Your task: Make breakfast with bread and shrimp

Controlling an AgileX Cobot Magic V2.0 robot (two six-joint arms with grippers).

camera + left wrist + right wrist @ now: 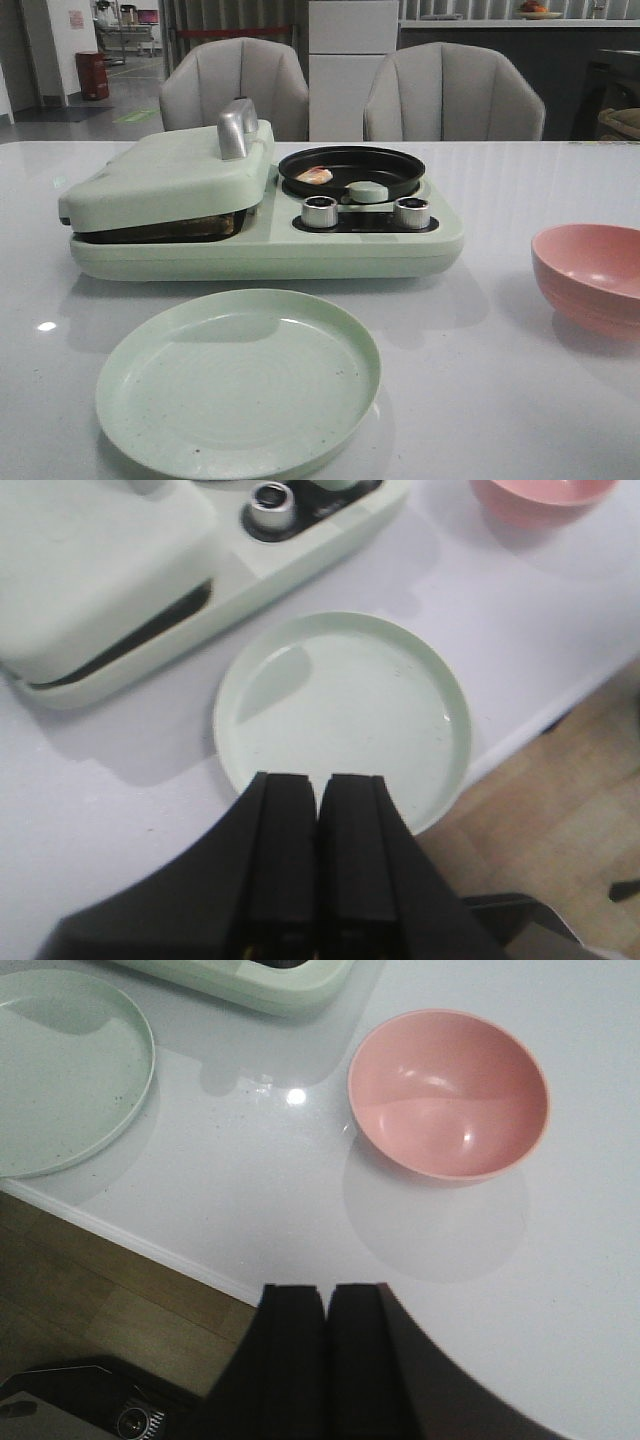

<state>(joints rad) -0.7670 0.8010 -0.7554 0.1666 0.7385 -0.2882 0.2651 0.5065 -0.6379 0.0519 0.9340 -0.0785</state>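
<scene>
A: Where is the shrimp point(314, 176)?

B: In the black pan point(351, 170) on the right half of the pale green cooker point(262, 240), toward the pan's left side; a pale green knob point(367, 191) sits at the pan's front edge, just beside it but apart from the shrimp.

A: And the bread?

B: Something brown shows in the slot under the cooker's closed lid point(165, 175) on the left half; I cannot tell whether that is bread; the lid carries a silver handle point(237, 128).

A: The pincers?

B: The left pincer point(318, 810) has its black fingers pressed together with nothing between them; it hangs over the near rim of the green plate point(340, 705); the right pincer point(326, 1310) is likewise closed on nothing, above the bench point(250, 1180) edge, with the pink bowl point(448, 1090) beyond it.

A: How do the dishes lie?

B: In the front view the plate lies on the white bench in front of the cooker, near it but not touching; the bowl stands to the right, well apart from both; two silver dials point(320, 211) sit on the cooker's front, below the pan.

A: Any brand, label or writing?

B: None that can be read on the cooker, plate or bowl; a small pinkish notice hangs on the wall far back at left, too blurred to read; two grey chairs point(233, 85) stand behind the bench.
</scene>
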